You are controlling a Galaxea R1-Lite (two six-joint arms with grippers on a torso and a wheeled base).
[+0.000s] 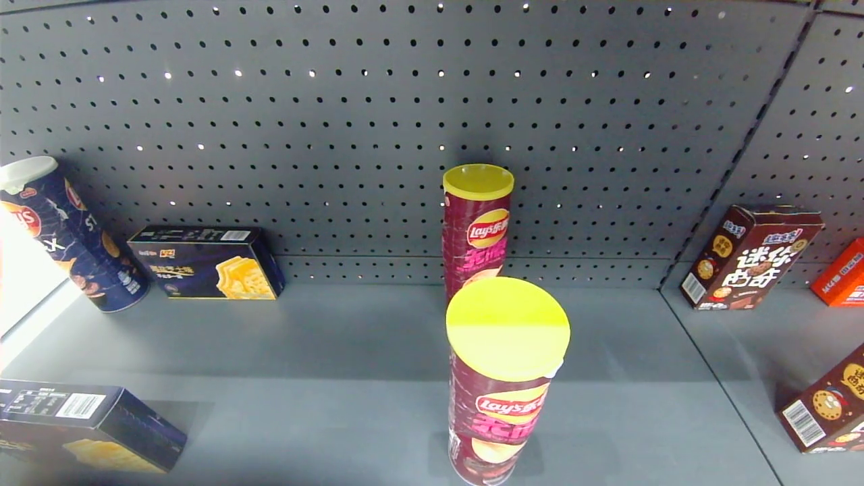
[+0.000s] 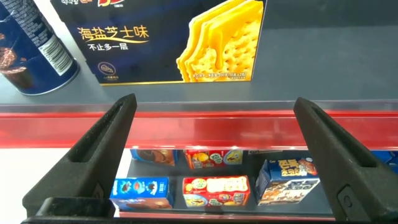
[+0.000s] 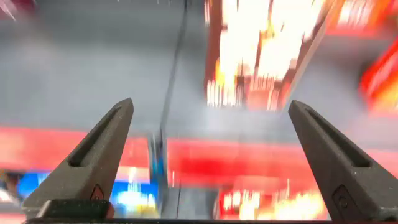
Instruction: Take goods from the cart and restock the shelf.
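1. Head: front purple chip can (image 1: 506, 378) upright on shelf (image 1: 337, 351), well right of blue chip can (image 1: 67, 236); 2nd purple can (image 1: 477, 229) also right of it, upright.
2. L wrist: left gripper (image 2: 214, 102) wide apart, empty; cracker box (image 2: 180, 43) just beside blue chip can.
3. R wrist: right gripper (image 3: 208, 102) wide apart, empty; bkgd too blurred to tell.

Shelf (image 1: 324, 351), seen from the front. At mid-width, the rear chip can (image 1: 476, 229) stands against the back panel (image 1: 405, 101); the front chip can (image 1: 503, 398) stands directly before it, near the front edge. In the back-left corner sits the left can (image 1: 67, 236), with the rear cracker box (image 1: 209, 263) just to its right. The front cracker box (image 1: 81, 432) lies at the front-left corner. Right of the shelf seam (image 1: 715, 385), the rear cookie box (image 1: 749, 260) and the edge box (image 1: 842, 273) stand by the back panel; the front cookie box (image 1: 827, 401) lies before them.
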